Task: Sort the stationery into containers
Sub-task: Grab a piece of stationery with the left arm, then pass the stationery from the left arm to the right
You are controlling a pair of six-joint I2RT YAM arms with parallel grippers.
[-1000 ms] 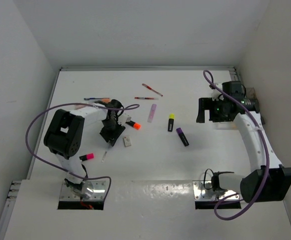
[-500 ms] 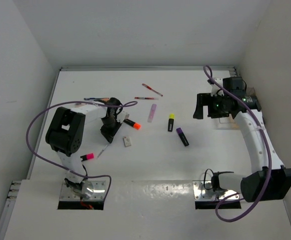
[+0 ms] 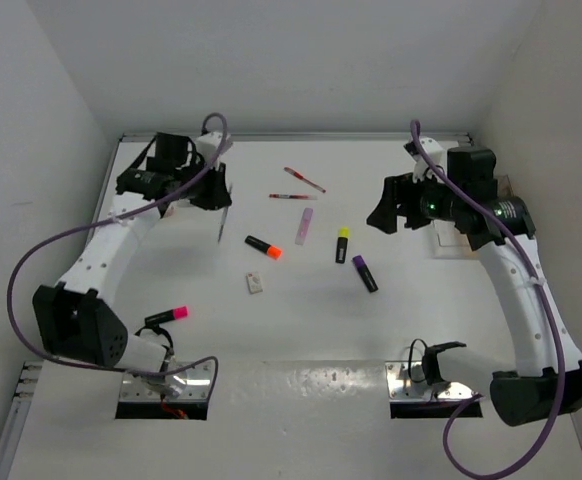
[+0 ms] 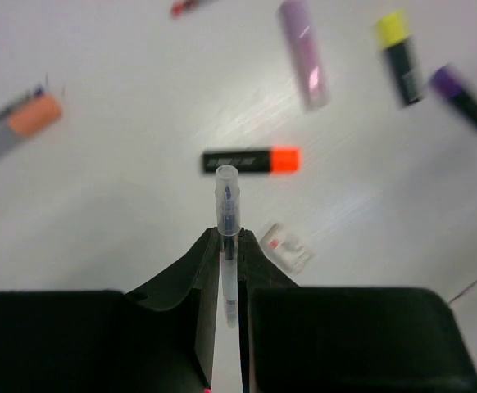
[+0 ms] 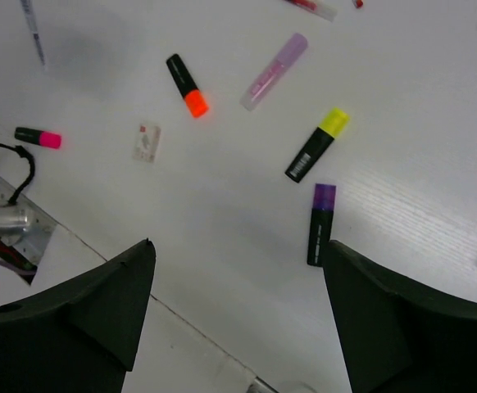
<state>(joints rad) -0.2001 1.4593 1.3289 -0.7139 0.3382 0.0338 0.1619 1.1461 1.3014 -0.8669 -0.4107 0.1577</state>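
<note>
My left gripper (image 3: 217, 196) is shut on a thin white pen (image 4: 227, 214) and holds it above the table at the back left; the pen hangs below it (image 3: 221, 226). My right gripper (image 3: 391, 205) is open and empty, high over the table (image 5: 234, 270). On the table lie an orange-capped highlighter (image 3: 264, 246), a pale lilac marker (image 3: 304, 226), a yellow-capped highlighter (image 3: 342, 244), a purple-capped highlighter (image 3: 364, 273), a pink-capped highlighter (image 3: 173, 315), a white eraser (image 3: 256, 284) and two red pens (image 3: 304, 180). A clear tray (image 3: 453, 247) is partly hidden under the right arm.
A grey pen with an orange end (image 4: 21, 123) lies at the left in the left wrist view. The arms' metal base plates (image 3: 166, 385) sit at the near edge. White walls close in the table on three sides.
My left gripper rose from the table near the eraser with the white pen and swung to the back left. My right gripper moved a little to the left.
</note>
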